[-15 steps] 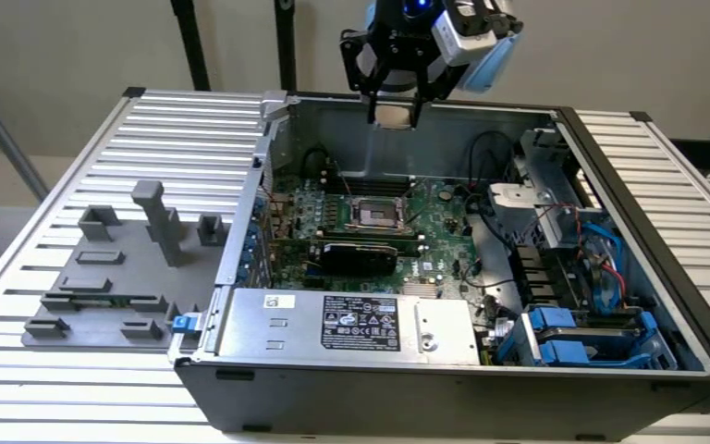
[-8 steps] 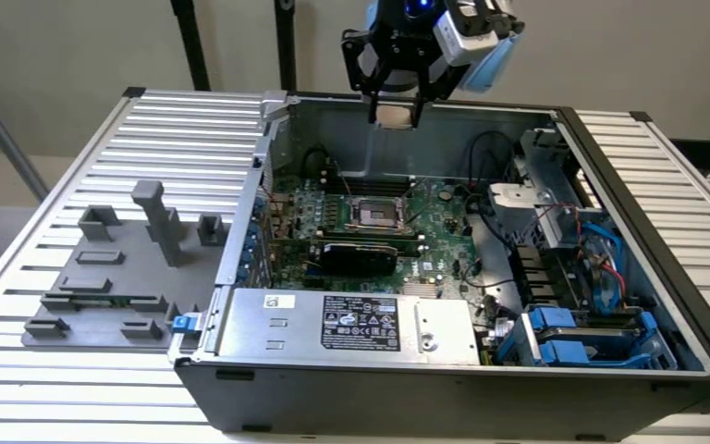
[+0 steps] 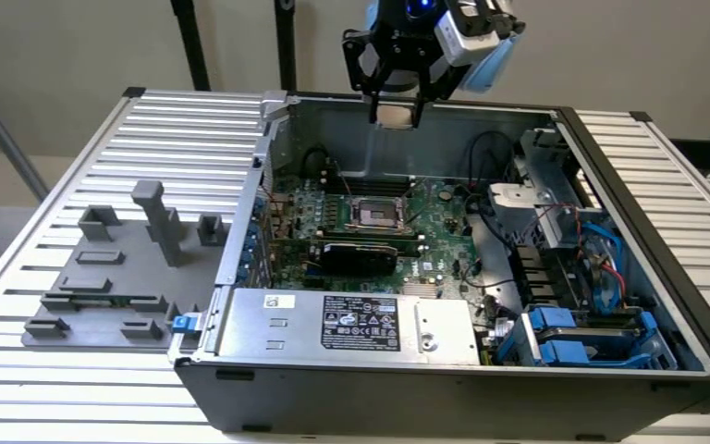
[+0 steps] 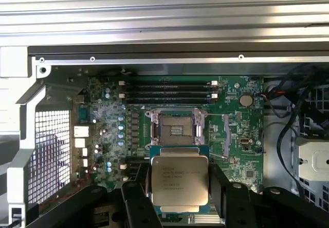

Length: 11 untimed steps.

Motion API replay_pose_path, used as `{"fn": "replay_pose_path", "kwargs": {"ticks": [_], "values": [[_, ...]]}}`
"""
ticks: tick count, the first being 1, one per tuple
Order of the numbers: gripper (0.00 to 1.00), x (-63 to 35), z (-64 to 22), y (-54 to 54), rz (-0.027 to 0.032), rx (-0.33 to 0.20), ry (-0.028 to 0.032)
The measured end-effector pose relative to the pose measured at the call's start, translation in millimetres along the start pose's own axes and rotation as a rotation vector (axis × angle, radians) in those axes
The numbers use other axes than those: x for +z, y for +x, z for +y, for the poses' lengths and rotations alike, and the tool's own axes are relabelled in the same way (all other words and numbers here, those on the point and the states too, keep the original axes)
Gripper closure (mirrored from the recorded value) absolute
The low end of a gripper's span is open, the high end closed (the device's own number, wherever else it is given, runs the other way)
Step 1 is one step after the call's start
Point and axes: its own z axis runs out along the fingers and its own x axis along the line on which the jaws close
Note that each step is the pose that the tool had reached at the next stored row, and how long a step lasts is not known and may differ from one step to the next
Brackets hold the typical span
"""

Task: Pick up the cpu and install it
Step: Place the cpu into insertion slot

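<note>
**Cpu clamped in the claw, high above the open case**

The gripper point(image 3: 397, 104) hangs over the far side of the open computer case point(image 3: 454, 393), well above the motherboard point(image 3: 435, 208). Its jaws are closed partway on the cpu point(image 3: 395, 117), pressing on two opposite edges of the chip. In the exterior view the cpu shows as a small pale square between the dark fingertips, in front of the case's rear wall and touching nothing but the claw.

In the wrist view the cpu point(image 4: 179, 179) faces the camera with its silvery top, printed with lines of small text too fine to read, and a thin dark border round it. The black fingers point(image 4: 134, 203) of the gripper point(image 4: 180, 200) sit on either side of it. Past the chip's edge lies the socket point(image 4: 176, 130), its metal frame around a bare middle, with nothing seated in it. Beyond the socket run four long memory slots point(image 4: 167, 92), and a round coin battery point(image 4: 246, 100) sits off to one side on the green board.

In the exterior view the socket point(image 3: 377, 215) lies near the middle of the board. A silver labelled power-supply box point(image 3: 355, 324) sits at the case's near edge, and blue drive bays point(image 3: 577, 338) fill the corner on the exterior view's right. The case rests on a slatted metal table point(image 3: 59, 185). On the exterior view's left, a grey fixture tray point(image 3: 108, 287) with upright posts lies on the slats, well apart from the claw
</note>
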Motion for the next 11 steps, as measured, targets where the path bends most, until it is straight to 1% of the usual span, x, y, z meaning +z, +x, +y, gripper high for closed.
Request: {"fn": "replay_pose_path", "kwargs": {"ticks": [2, 3, 11], "values": [[0.45, 0.2, 0.0, -0.1, -0.0003, 0.005, 0.0002], [0.45, 0.5, 0.0, -0.1, -0.0010, 0.018, 0.0000], [0.45, 4.8, -0.3, -0.2, -0.0091, 0.163, -0.0055]]}}
